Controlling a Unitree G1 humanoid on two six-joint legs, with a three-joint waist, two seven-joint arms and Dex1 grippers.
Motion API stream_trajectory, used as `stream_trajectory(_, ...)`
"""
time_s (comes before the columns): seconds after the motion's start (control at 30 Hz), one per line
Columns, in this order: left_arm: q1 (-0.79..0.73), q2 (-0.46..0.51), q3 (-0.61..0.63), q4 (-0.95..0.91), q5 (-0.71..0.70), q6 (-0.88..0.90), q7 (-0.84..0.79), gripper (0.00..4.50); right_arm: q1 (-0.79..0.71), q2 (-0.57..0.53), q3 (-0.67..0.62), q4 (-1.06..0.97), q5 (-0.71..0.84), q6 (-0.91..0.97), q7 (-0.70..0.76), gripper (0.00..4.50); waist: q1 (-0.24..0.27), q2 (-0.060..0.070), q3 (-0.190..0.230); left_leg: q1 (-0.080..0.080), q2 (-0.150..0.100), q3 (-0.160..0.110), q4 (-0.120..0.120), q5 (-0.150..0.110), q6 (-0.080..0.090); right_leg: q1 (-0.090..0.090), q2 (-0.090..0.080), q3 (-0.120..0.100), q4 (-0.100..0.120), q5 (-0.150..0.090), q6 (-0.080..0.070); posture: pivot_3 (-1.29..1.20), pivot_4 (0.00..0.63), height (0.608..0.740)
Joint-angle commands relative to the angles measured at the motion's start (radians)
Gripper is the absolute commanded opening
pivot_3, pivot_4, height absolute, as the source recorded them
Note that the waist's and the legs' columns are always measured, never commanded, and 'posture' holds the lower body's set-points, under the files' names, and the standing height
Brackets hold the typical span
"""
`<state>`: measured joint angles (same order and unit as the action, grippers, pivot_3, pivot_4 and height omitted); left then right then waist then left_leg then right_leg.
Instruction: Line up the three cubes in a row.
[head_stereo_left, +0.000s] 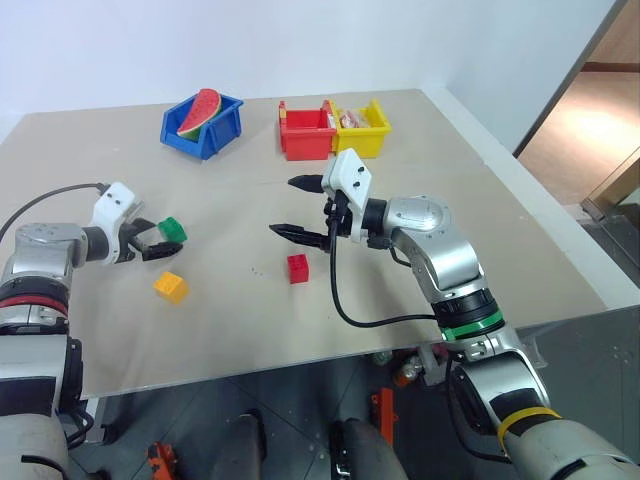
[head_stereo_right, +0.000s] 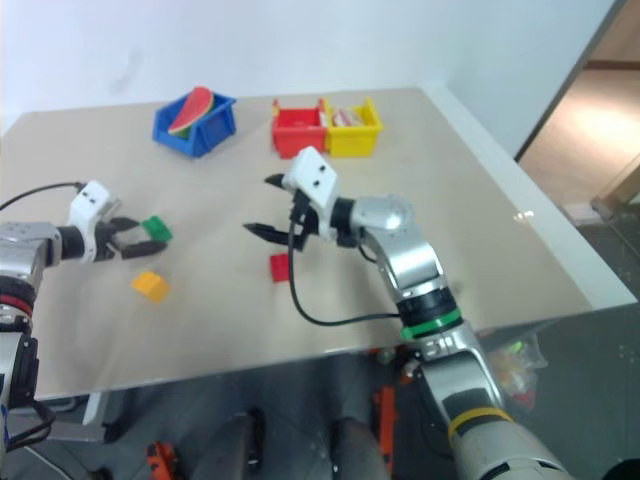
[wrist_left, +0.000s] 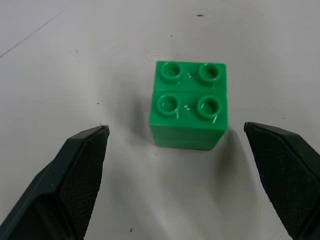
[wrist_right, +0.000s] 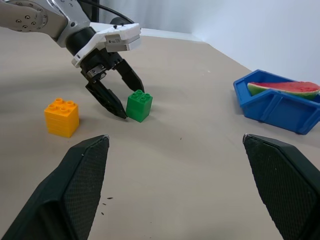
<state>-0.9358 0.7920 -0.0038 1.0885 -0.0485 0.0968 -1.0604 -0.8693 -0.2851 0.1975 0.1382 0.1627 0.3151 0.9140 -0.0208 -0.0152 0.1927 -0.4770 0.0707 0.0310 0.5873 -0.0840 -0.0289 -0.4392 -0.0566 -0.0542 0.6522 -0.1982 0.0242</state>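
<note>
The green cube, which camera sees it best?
The left wrist view: the green cube sits close up, its four studs plain, between the open left hand's fingers. The right wrist view shows it smaller, beside that hand's fingers. Both eye views show it small and far, at the hand's fingertips.

Robot test space, lab-like. Bare beige desk set against a plain white wall. Small plastic parts bins at the far edge: blue bin holding a toy watermelon slice, red bin, yellow bin. Wood-toned floor through an opening at right.
</note>
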Motion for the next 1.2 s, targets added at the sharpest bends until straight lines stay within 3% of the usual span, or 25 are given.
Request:
stream_trajectory(0.03,-0.035,-0.002,0.022,0.016,0.003,-0.029,0.016,3.63,-0.003,-0.008,-0.004,-0.046,0.007,-0.009,-0.003,4.50,0.000,0.000,0.000,0.000,0.000,0.000,0.000,0.000,0.000,0.000,0.000,0.000,0.000,0.000,0.000,0.00,0.150,0.740)
stream_trajectory(0.27,-0.055,-0.017,0.026,0.064,0.010,-0.042,0.042,1.29,-0.003,-0.022,-0.005,-0.048,0.008,-0.004,0.001,4.50,0.000,0.000,0.000,0.000,0.000,0.000,0.001,0.000,0.000,0.000,0.000,0.000,0.000,0.000,0.000,0.00,0.150,0.740)
stream_trajectory(0.67,-0.066,-0.015,0.030,0.051,0.010,-0.086,0.048,1.29,-0.005,-0.033,-0.005,-0.056,0.015,0.006,0.009,4.50,0.000,0.000,0.000,0.000,0.000,0.000,0.001,0.000,0.000,0.000,0.000,0.000,0.001,0.001,-0.002,0.00,0.150,0.740)
stream_trajectory(0.77,-0.053,0.018,0.023,-0.104,-0.010,-0.101,-0.051,1.29,0.000,-0.048,-0.011,-0.087,0.068,0.060,0.066,4.50,0.001,-0.002,0.001,-0.001,0.000,0.000,0.002,0.000,0.000,0.000,0.000,0.000,0.001,0.001,-0.002,0.00,0.150,0.740)
stream_trajectory(0.93,0.056,0.044,0.024,-0.499,-0.097,0.051,-0.182,1.29,0.025,-0.096,-0.007,-0.138,0.140,0.108,0.173,4.50,0.000,-0.002,0.000,-0.002,0.000,0.000,0.002,0.000,0.000,0.000,-0.001,0.001,0.000,0.000,-0.002,0.00,0.150,0.740)
stream_trajectory(1.07,0.200,0.054,-0.009,-0.867,-0.167,0.246,-0.211,1.29,0.037,-0.131,-0.006,-0.151,0.179,0.121,0.247,4.50,-0.001,-0.002,0.000,-0.001,0.000,0.001,0.001,0.000,0.000,0.000,-0.001,0.001,0.001,-0.001,-0.003,0.00,0.150,0.740)
stream_trajectory(1.2,0.297,0.039,-0.035,-1.105,-0.212,0.380,-0.181,1.29,0.032,-0.147,-0.015,-0.129,0.206,0.143,0.277,4.50,0.000,-0.002,0.000,-0.001,0.001,0.000,0.002,0.000,0.000,0.000,0.001,0.001,0.001,-0.002,-0.005,0.00,0.150,0.740)
